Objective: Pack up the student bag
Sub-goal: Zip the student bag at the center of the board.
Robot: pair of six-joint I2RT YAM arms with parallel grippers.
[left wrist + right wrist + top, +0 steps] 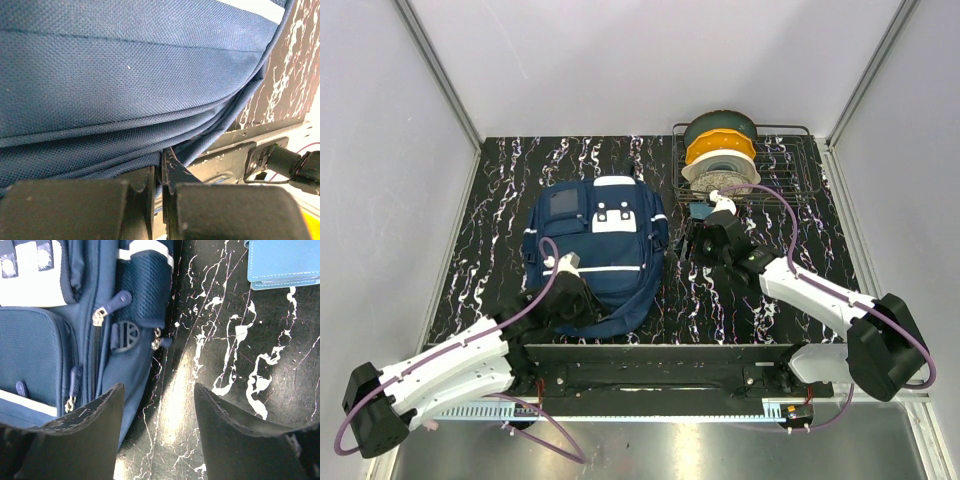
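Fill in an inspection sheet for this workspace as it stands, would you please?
Surface: black marbled table with white veins; no spills seen.
Job's things: student bag lies flat, front up, left of centre.
Clutter: wire rack at back right holding plates and bowls; light blue case on the table between bag and rack.
Grippers: left gripper shut at the bag's near edge; right gripper open over bare table by the bag's right side.
Cables: a purple cable loops along each arm; the left one arches over the bag.
Surroundings: white walls with metal frame posts.
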